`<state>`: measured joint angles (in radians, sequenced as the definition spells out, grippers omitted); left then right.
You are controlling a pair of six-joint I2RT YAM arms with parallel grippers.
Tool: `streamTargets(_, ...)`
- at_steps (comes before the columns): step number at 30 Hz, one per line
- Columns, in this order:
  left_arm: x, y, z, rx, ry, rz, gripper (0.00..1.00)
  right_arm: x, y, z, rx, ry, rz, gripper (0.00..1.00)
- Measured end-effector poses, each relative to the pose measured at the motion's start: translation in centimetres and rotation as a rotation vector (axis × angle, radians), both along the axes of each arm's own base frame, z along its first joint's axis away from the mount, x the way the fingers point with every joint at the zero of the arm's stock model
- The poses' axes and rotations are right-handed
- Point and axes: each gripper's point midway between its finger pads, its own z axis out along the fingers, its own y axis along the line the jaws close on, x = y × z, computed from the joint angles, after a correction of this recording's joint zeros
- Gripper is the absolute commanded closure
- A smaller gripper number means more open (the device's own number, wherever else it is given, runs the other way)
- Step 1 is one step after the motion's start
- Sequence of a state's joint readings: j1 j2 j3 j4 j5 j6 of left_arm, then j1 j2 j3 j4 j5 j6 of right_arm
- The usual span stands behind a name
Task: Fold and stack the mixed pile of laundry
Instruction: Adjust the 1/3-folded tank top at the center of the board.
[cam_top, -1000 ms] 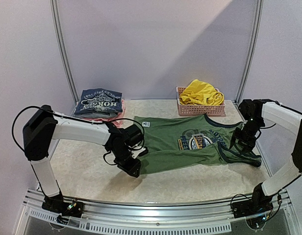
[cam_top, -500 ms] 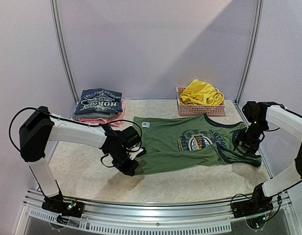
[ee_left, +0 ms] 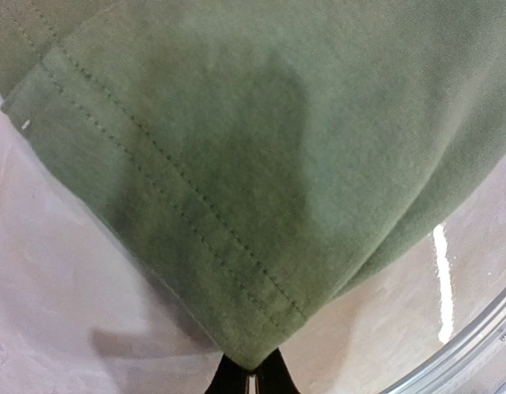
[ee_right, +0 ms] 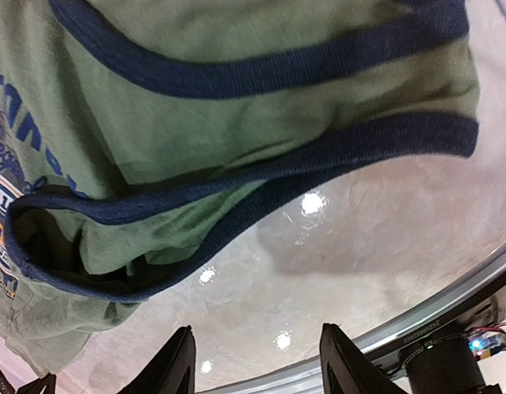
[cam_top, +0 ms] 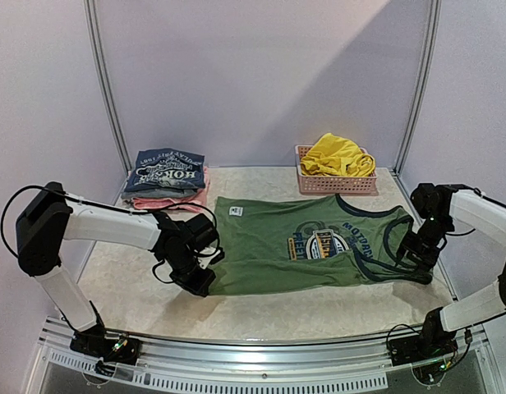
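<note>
The olive-green sleeveless shirt point(cam_top: 302, 246) with a round blue-yellow logo and dark trim lies spread across the table middle. My left gripper point(cam_top: 197, 283) is shut on its near-left hem corner point(ee_left: 253, 349). My right gripper point(cam_top: 417, 261) is open and empty, hovering over bare table beside the shirt's right armhole trim point(ee_right: 261, 185). The yellow shorts point(cam_top: 337, 156) lie heaped in the pink lattice basket point(cam_top: 335, 185) at the back.
A stack of folded garments point(cam_top: 166, 174), dark blue on pink, sits at the back left. The table's metal front edge point(ee_right: 450, 304) lies close below my right gripper. Curved frame poles stand at the back.
My left gripper has pulled the shirt's hem corner leftward, shifting the whole shirt left. My right arm has moved right and nearer, off the shirt's edge.
</note>
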<state>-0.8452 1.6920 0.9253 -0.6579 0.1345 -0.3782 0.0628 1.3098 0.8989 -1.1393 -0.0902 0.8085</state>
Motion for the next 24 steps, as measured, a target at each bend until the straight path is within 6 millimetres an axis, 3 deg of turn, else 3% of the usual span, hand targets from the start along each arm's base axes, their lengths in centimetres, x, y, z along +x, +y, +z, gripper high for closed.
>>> streamTargets(8,0.0,0.1,0.0,0.003,0.001,0.033,1.0,-0.7,1.5,-1.3,0.089,0.012,-0.013,0.51)
streamTargets(13,0.2,0.7,0.0,0.026,-0.015,0.053,1.0,-0.5,1.6,-1.5,0.095,0.003,-0.013,0.45)
streamTargets(18,0.6,2.1,0.0,0.071,-0.04,0.095,1.0,-0.7,0.1,-2.2,0.033,0.039,-0.046,0.42)
streamTargets(24,0.9,3.3,0.0,0.109,-0.052,0.13,1.0,-1.4,-2.9,-2.4,-0.064,0.074,-0.138,0.46)
